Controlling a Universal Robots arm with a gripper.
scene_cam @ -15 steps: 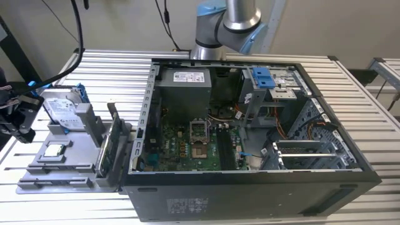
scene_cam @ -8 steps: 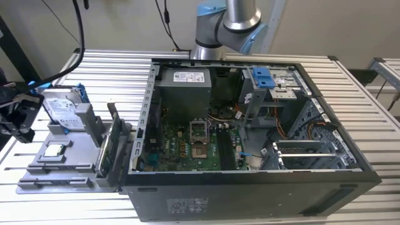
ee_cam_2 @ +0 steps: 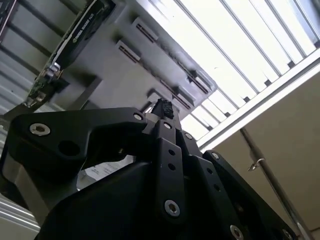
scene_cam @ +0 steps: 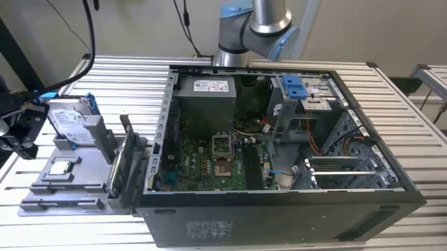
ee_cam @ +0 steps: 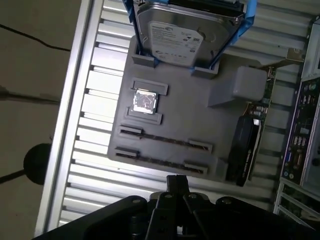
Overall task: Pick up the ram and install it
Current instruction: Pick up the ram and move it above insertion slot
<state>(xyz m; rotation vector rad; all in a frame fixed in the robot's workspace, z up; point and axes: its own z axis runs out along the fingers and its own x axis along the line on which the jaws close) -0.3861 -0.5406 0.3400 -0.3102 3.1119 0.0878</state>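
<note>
Hovering at the exterior view's nine o'clock, my black gripper (scene_cam: 26, 150) is clenched empty near the slim dark ram (ee_cam: 165, 140) in a matte grey tray (ee_cam: 175, 115).

The ram (ee_cam: 166, 140) is a slim, dark, narrow strip. It stands on its long edge in the gray holder tray (ee_cam: 200, 110), with each end seated in a small slotted bracket. It occupies the slot row farther from the tray's outer edge.

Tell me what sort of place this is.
Probably a robotics lab bench set up for computer assembly: a robot arm, an open computer case on a slatted metal table, and a grey holder carrying a hard drive and a chip.
</note>
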